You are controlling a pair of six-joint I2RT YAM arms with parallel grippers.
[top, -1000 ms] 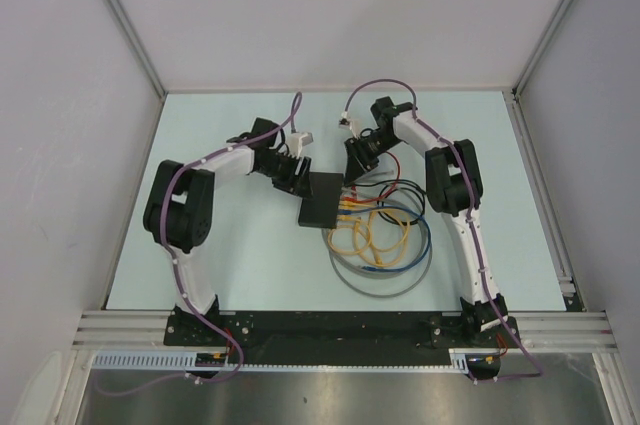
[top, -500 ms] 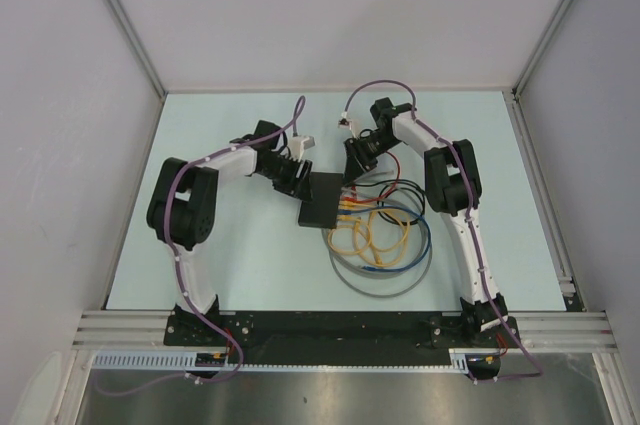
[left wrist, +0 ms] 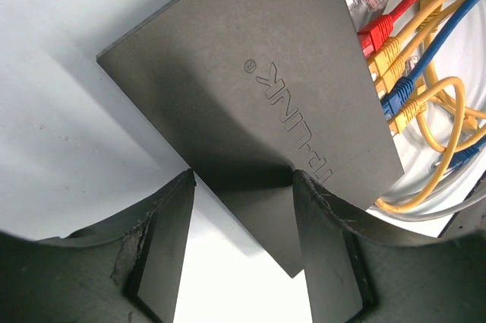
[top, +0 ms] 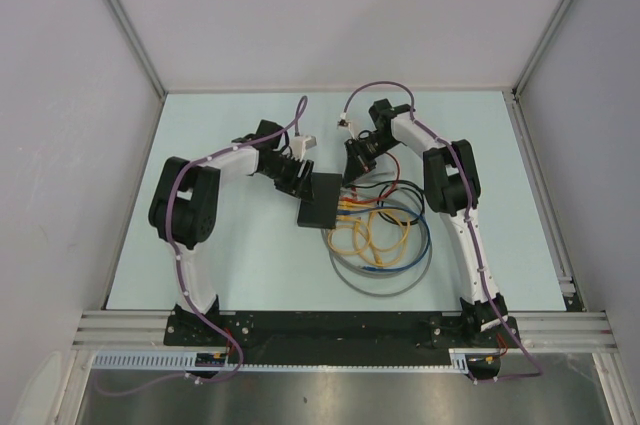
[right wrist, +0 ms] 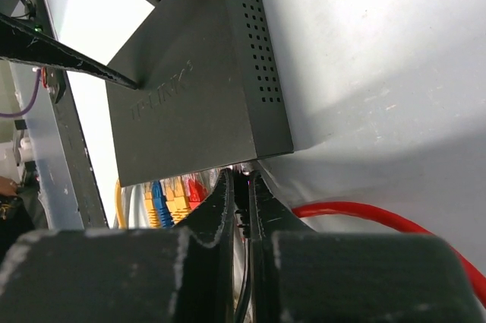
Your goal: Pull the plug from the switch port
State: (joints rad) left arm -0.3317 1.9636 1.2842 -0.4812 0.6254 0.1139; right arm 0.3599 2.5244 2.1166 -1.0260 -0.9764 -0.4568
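The switch (top: 320, 203) is a flat black box at mid-table, with its socket edge facing right. Red, yellow and blue plugs (left wrist: 389, 61) sit in its sockets. My left gripper (top: 300, 183) is open at the switch's far-left corner. In the left wrist view that corner (left wrist: 266, 209) lies up and left of the fingers (left wrist: 163, 247). My right gripper (top: 352, 177) is at the far end of the socket edge. In the right wrist view it (right wrist: 243, 186) is shut on a black plug (right wrist: 244, 213) right at the switch (right wrist: 197, 87).
Loose coils of yellow, blue and grey cable (top: 380, 245) lie right of the switch, towards the near edge. A red cable (right wrist: 364, 213) runs on the table beside my right fingers. Metal rails border the table on both sides.
My left arm's elbow has shifted slightly right while its gripper stays at the switch corner. My right gripper has barely moved.
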